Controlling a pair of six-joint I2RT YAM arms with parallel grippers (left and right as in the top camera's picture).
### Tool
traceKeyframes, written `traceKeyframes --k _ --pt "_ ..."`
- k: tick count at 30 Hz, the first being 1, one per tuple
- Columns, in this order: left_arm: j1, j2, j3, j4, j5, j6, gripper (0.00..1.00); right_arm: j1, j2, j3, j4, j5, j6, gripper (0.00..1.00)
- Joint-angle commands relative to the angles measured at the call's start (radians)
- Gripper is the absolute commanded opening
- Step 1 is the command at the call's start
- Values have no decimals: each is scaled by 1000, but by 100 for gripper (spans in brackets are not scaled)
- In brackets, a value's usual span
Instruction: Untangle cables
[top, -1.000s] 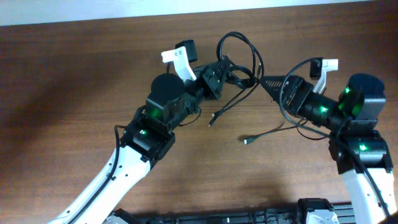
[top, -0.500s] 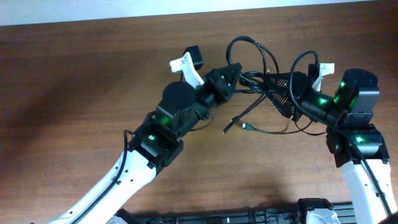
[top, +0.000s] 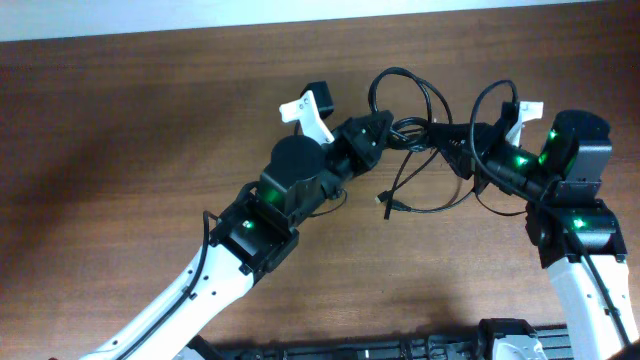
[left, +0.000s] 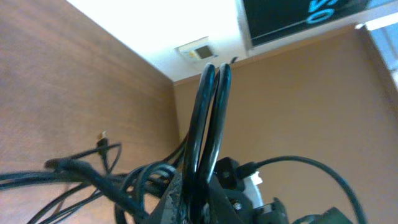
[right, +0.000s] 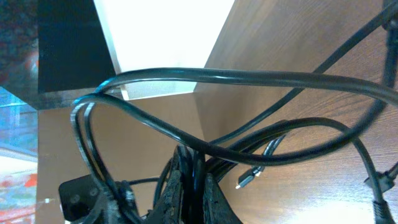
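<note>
Right claw (top: 452, 140), come in from the right and now pinched shut on the cables (top: 412, 129), faces left claw (top: 386, 127) likewise clamped on them above the desk (top: 150, 150): you start to open the left claw, minding loops.

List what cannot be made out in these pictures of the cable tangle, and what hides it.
1. Overhead: how many cables there are; the strands bunch in the middle, too thin to separate.
2. Left wrist: where the jaws pinch them; the tangle and the bottom edge hide it.
3. Right wrist: the plug type; too small and blurred.
</note>
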Motion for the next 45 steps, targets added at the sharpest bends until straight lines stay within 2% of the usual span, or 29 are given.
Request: traceKeyframes --k 1,3,4,5,6,7,8,9,11,13,17,19,22,25,28,37,39,40,43,45 --pt "-7 -3 6 -60 -5 -2 28 2 -2 7 11 9 -58 4" --pt "-6 -3 6 -92 -36 26 52 2 -2 7 -5 42 -79 4" --pt "-6 -3 6 -122 -49 89 68 2 -1 7 -19 64 -87 4" --pt "-6 -4 6 -137 -55 141 77 2 0 7 -29 81 -87 4" --pt "-6 -3 6 -145 -55 191 81 2 2 7 -31 85 -91 4" --pt "-6 -4 6 -155 -55 263 90 2 6 7 -31 85 -95 4" --pt "-6 -4 6 -162 -54 367 95 2 12 7 -31 88 -110 4" --pt "-6 -4 6 -168 -50 444 95 2 16 7 -34 92 -113 4" --pt "-6 -4 6 -182 24 676 94 2 35 7 -65 140 -113 4" --pt "-7 -4 6 -213 79 872 98 2 55 7 -64 151 -126 4" --pt "-7 -4 6 -348 80 1292 99 2 86 7 -64 150 -173 4" --pt "-7 -4 6 -336 80 1450 100 2 90 7 -64 149 -173 4" --pt "-7 -4 6 -230 108 1478 97 2 90 7 -64 122 -262 4" --pt "-7 6 6 -126 272 1479 96 2 90 7 -31 91 -417 4" --pt "-7 39 6 -139 353 1555 89 2 90 7 5 36 -489 4" --pt "-7 110 6 -119 365 1561 90 2 90 7 37 -17 -510 4" --pt "-6 110 6 -108 349 1562 75 2 90 7 42 -28 -526 4" --pt "-6 110 6 -101 346 1561 71 2 90 7 42 -32 -533 4" --pt "-6 110 6 -97 345 1561 69 2 90 7 46 -35 -533 4" --pt "-6 110 6 -97 316 1561 62 2 90 7 46 -40 -541 4"
